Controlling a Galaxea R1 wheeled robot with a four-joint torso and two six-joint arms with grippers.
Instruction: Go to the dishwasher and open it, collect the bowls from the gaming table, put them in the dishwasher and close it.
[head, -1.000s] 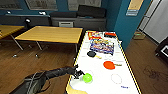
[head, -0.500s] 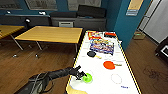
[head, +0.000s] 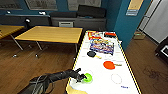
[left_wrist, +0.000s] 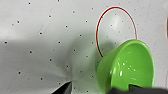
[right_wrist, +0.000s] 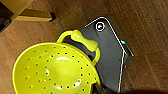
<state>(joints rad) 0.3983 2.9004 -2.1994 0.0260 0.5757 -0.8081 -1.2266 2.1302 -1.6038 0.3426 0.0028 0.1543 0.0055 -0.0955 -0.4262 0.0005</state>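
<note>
The gaming table (head: 100, 83) has a white top and runs away from me on the right. Near its front edge sits a green bowl (head: 88, 78); my left gripper (head: 81, 76) is right at the bowl's left rim. In the left wrist view the bowl (left_wrist: 127, 67) lies beside a red ring printed on the tabletop, and the left gripper (left_wrist: 97, 89) looks open, one dark fingertip (left_wrist: 63, 88) apart from the bowl wall. An orange-red table-tennis paddle (head: 109, 65) lies mid-table. A yellow perforated bowl (right_wrist: 55, 72) hangs over the wooden floor in my right gripper (right_wrist: 98, 88). The dishwasher is out of view.
Colourful game boxes (head: 102, 46) and a black round thing (head: 91, 53) lie farther along the table. Yellow-wood tables (head: 51, 34) stand to the left on wooden floor. A blue pillar (head: 128, 22) rises at the table's far right. My dark base (right_wrist: 110, 52) is under the right arm.
My left arm has stretched out over the table's front corner until its gripper reached the green bowl. The bowl still sits near the front edge.
</note>
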